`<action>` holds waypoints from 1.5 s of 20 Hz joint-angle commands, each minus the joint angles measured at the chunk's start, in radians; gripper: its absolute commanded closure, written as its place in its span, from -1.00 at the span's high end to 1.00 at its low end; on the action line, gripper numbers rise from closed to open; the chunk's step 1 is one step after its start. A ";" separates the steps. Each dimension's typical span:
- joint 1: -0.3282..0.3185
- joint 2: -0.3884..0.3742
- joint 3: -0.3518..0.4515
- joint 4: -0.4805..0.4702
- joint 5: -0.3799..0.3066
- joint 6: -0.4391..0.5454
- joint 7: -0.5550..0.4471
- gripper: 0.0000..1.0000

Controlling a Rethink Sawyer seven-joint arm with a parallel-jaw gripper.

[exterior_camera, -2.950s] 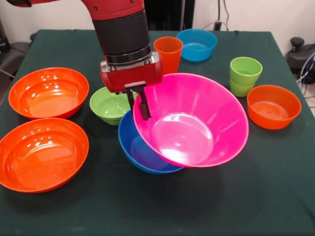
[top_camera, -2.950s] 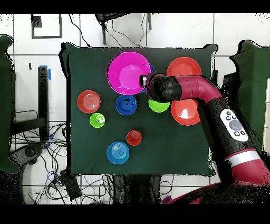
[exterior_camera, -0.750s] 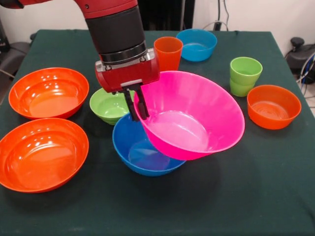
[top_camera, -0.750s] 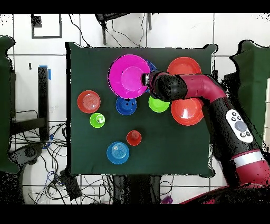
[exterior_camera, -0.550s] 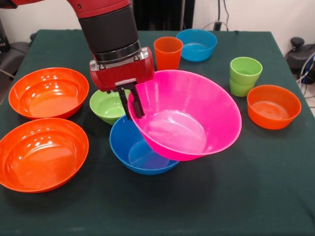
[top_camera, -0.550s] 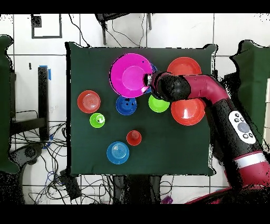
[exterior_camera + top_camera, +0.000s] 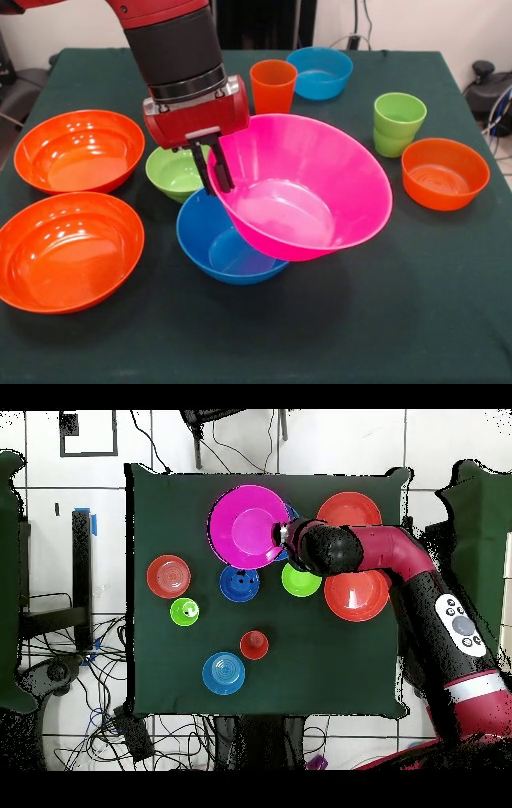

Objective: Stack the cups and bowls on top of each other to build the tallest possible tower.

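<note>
My gripper [image 7: 216, 182] is shut on the near-left rim of the large pink bowl [image 7: 308, 200], one finger inside and one outside. The pink bowl is tilted and lies over the right part of the large blue bowl [image 7: 216, 248], which sits on the table. In the overhead view the gripper [image 7: 280, 536] is at the pink bowl's [image 7: 245, 524] right rim, and a sliver of the blue bowl [image 7: 291, 514] shows beside it. Two large orange bowls [image 7: 80, 150] [image 7: 70, 250] sit at the left. An orange cup [image 7: 273, 84] and two nested lime green cups [image 7: 398, 122] stand behind.
A lime green bowl [image 7: 176, 174] sits just left of the gripper. A light blue bowl [image 7: 320, 72] is at the back and a small orange bowl [image 7: 444, 172] at the right. A dark blue bowl [image 7: 239, 582] shows only overhead, hidden behind the pink bowl in the front view.
My gripper has moved left and slightly up with the pink bowl. The pink bowl is now less steeply tilted and more of the blue bowl's inside shows.
</note>
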 commanded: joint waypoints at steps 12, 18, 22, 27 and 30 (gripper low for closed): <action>-0.007 0.006 0.017 -0.006 -0.027 0.117 -0.345 -1.00; -0.059 -0.009 0.034 0.052 -0.024 0.099 -0.344 -1.00; -0.067 -0.006 0.039 0.058 -0.034 0.098 -0.347 -1.00; -0.076 -0.003 0.045 0.057 -0.042 0.105 -0.358 -1.00; -0.071 0.000 0.044 0.053 -0.044 0.101 -0.347 -1.00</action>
